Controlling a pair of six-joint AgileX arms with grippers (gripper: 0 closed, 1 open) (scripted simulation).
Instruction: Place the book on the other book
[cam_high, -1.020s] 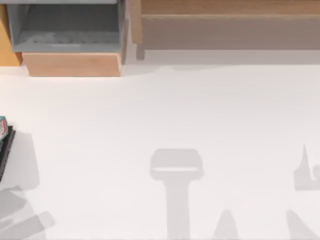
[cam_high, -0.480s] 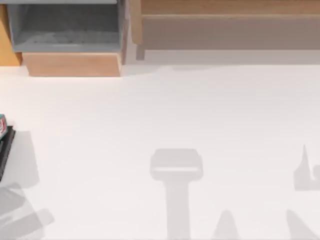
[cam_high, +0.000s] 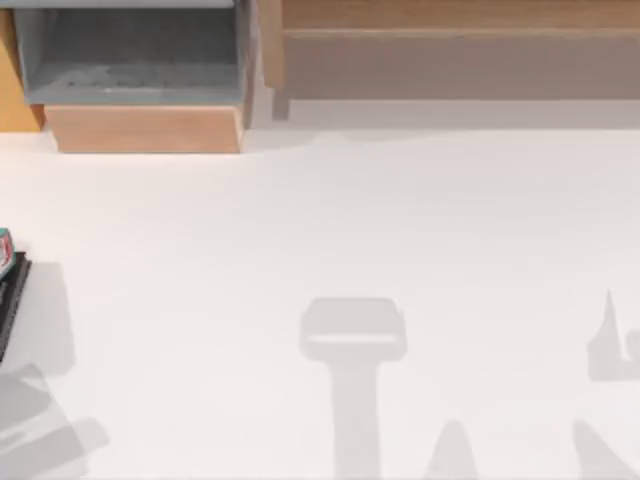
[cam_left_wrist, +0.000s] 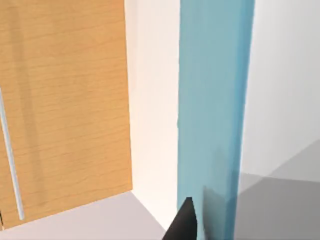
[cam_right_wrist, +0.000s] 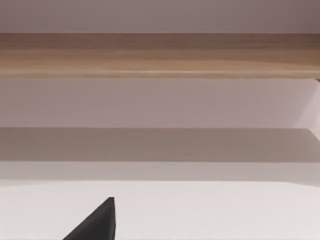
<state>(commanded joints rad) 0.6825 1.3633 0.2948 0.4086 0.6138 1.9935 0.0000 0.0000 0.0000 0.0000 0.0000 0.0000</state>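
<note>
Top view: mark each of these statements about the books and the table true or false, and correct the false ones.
1. The teal-and-red book sits at the table's left edge. True.
2. The black book lies in the middle of the table. False: it is at the left edge, right by the teal-and-red book, nearer the bottom of the view.
3. A grey open box stands at the far left of the table. True.
4. The teal-and-red book is inside the grey open box. False: it is well apart from it, beside the black book.
5. A wooden shelf runs along the far right. True.
</note>
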